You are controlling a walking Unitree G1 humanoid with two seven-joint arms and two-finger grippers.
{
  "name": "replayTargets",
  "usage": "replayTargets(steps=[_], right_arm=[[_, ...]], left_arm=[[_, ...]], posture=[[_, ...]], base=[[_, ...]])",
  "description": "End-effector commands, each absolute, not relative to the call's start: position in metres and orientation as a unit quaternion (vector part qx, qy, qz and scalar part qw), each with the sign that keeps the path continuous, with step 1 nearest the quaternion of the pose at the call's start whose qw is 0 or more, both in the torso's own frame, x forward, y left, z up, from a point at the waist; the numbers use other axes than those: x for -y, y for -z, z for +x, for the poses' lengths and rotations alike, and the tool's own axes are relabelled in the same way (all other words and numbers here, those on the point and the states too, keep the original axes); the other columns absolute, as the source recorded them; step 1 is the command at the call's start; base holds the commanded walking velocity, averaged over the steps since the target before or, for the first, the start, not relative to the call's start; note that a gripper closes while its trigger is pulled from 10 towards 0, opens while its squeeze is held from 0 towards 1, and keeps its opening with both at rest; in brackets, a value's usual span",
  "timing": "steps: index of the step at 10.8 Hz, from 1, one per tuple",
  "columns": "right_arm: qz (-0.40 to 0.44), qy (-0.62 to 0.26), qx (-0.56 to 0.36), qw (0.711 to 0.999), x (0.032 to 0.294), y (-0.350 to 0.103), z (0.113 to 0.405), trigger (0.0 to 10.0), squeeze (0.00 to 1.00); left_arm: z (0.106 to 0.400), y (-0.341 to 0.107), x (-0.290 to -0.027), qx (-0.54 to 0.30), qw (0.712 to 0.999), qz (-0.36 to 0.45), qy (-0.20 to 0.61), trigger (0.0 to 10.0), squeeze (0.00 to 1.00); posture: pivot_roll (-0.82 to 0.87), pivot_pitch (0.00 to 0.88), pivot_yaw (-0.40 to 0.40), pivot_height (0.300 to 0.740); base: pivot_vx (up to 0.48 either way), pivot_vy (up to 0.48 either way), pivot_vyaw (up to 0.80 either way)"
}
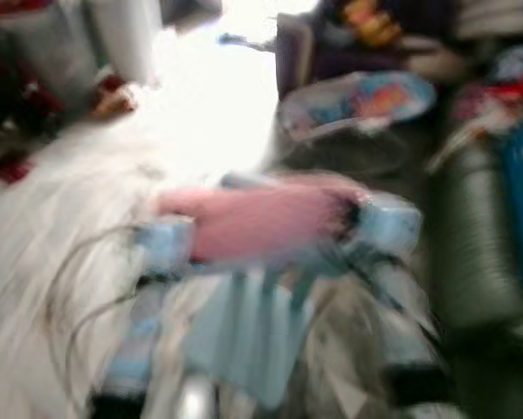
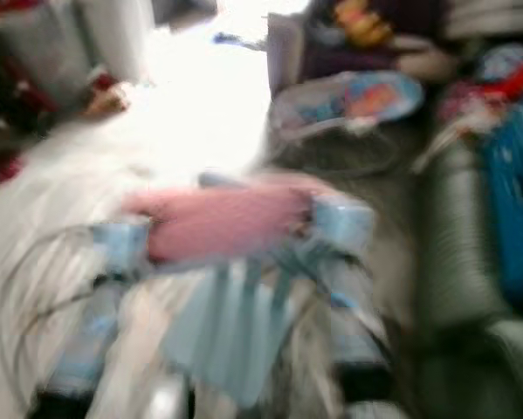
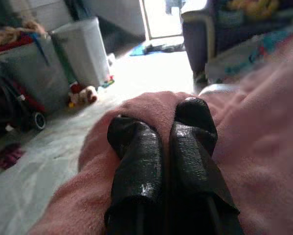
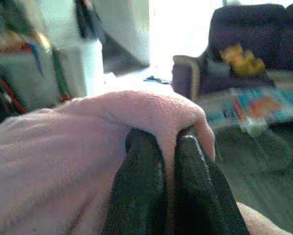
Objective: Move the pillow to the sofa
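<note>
A pink fleecy pillow (image 1: pixel 261 220) hangs crosswise in front of me, held between both arms above the pale floor; the eye views are blurred. My left gripper (image 3: pixel 162 128) is shut on the pillow's left end, its black fingers (image 3: pixel 136 161) pressed into the fleece. My right gripper (image 4: pixel 167 139) is shut on the right end, a fold of pink fabric pinched between its fingers (image 4: pixel 197 176). A dark sofa (image 4: pixel 244 44) with a yellow toy (image 4: pixel 241 59) on its seat stands ahead to the right.
A colourful baby bouncer (image 1: pixel 366 105) lies on the floor before the sofa. A grey-green couch (image 1: pixel 479 253) runs along the right, with a blue item on it. Grey bins (image 3: pixel 82 54) and a pram wheel (image 3: pixel 36 120) stand at the left. Bright doorway light falls ahead.
</note>
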State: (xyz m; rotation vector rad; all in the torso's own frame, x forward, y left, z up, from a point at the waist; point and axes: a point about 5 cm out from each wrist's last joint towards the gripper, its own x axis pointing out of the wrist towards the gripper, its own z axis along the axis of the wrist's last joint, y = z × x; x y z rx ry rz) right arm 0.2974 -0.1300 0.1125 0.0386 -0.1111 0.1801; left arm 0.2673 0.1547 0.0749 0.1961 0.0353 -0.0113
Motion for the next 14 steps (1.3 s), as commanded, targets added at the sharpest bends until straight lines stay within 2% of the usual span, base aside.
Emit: replayTargets(steps=[1, 2, 3, 6, 8, 10, 12, 14], right_arm=[[0.012, -0.042, 0.032, 0.999, 0.159, -0.101, 0.29, 10.0, 0.0], [0.016, -0.041, 0.03, 0.999, 0.16, -0.1, 0.29, 10.0, 0.0], [0.008, -0.033, 0.024, 0.999, 0.161, -0.099, 0.292, 10.0, 0.0], [0.009, -0.022, 0.022, 0.999, 0.166, -0.106, 0.298, 10.0, 0.0], [-0.014, -0.02, 0.026, 0.999, 0.167, -0.108, 0.297, 10.0, 0.0], [0.009, -0.018, 0.018, 1.0, 0.166, -0.101, 0.29, 10.0, 0.0], [0.024, -0.001, -0.019, 1.0, 0.168, -0.087, 0.284, 10.0, 0.0], [0.021, 0.005, -0.019, 1.0, 0.175, -0.09, 0.287, 10.0, 0.0]], left_arm=[[0.272, -0.084, -0.132, 0.005, 0.995, 0.091, 0.04, 4.9, 0.0], [0.272, -0.084, -0.132, 0.003, 0.995, 0.094, 0.04, 8.4, 0.0], [0.274, -0.084, -0.132, 0.002, 0.995, 0.095, 0.037, 10.0, 0.0], [0.286, -0.093, -0.135, 0.0, 0.996, 0.092, 0.019, 10.0, 0.0], [0.281, -0.095, -0.129, 0.0, 0.996, 0.087, 0.033, 10.0, 0.0], [0.273, -0.092, -0.124, -0.024, 0.997, 0.049, 0.057, 10.0, 0.0], [0.272, -0.091, -0.127, -0.025, 0.997, 0.048, 0.052, 10.0, 0.0], [0.274, -0.094, -0.129, -0.027, 0.997, 0.044, 0.053, 10.0, 0.0]], posture=[[-0.01, 0.0, -0.01, 0.74], [-0.01, 0.0, -0.012, 0.74], [-0.01, 0.0, -0.012, 0.74], [-0.01, 0.0, 0.004, 0.74], [-0.01, 0.0, -0.002, 0.74], [0.0, 0.0, -0.011, 0.74], [0.0, 0.0, -0.019, 0.74], [-0.01, 0.0, -0.019, 0.74]], base=[[0.0, 0.0, 0.0], [0.0, 0.0, 0.0], [0.0, 0.0, 0.0], [0.0, 0.0, 0.0], [0.0, 0.0, 0.0], [0.0, 0.0, 0.0], [0.0, 0.0, 0.0], [0.0, 0.0, 0.0]])
